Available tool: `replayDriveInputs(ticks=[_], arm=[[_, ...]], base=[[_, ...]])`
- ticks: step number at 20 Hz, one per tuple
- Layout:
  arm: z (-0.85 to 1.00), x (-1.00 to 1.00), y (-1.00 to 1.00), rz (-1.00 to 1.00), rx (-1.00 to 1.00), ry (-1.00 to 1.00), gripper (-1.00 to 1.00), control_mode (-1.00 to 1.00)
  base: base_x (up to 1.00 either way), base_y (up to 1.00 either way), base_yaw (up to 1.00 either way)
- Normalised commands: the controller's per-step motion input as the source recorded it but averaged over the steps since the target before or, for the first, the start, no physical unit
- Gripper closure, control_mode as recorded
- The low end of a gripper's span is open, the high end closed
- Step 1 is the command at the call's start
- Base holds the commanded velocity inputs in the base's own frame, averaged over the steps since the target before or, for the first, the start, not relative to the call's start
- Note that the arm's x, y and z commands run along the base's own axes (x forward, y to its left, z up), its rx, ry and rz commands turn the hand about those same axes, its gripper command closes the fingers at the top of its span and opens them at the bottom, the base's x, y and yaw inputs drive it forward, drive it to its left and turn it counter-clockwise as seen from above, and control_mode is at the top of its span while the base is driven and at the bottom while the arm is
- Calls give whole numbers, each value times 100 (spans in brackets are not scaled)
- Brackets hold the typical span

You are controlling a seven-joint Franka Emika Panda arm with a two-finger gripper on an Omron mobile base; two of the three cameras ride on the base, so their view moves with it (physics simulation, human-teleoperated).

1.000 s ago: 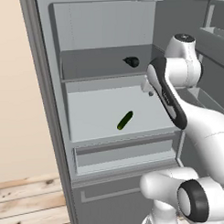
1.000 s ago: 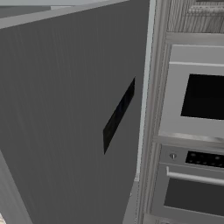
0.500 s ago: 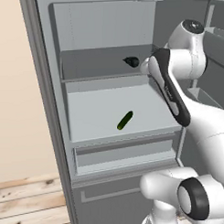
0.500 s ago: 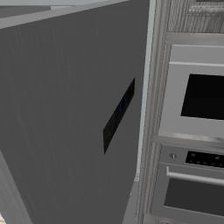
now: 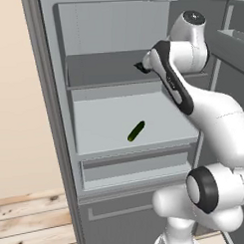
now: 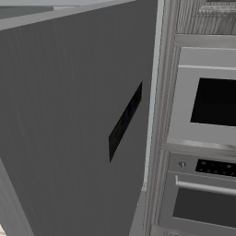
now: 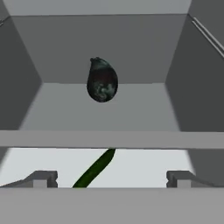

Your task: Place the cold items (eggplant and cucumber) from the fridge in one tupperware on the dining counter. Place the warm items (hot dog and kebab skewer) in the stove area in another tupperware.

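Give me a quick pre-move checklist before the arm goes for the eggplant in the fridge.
1. Fridge door open, shelves reachable: ok.
2. Eggplant in sight on the upper shelf, ahead of the hand: ok.
3. Gripper open, fingertips spread wide, nothing between them: ok.
4. Gripper at the eggplant: not ok; it is apart from it, short of the shelf's front edge.
5. Cucumber out of the path, alone on the lower shelf: ok.
6. Room beside the eggplant for both fingers: ok; nothing else is near it.

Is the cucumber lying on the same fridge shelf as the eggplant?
No: in the hand view the eggplant sits on the upper shelf, while the cucumber lies on the shelf below it.
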Motion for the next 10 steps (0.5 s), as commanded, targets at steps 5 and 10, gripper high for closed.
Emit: replayDriveInputs(ticks=[5,10], arm=[[-8,71,17,0,0,0,-100,-100],[-35,73,0,0,-1,0,-100,-100]], base=[[0,0,0],[0,0,0]])
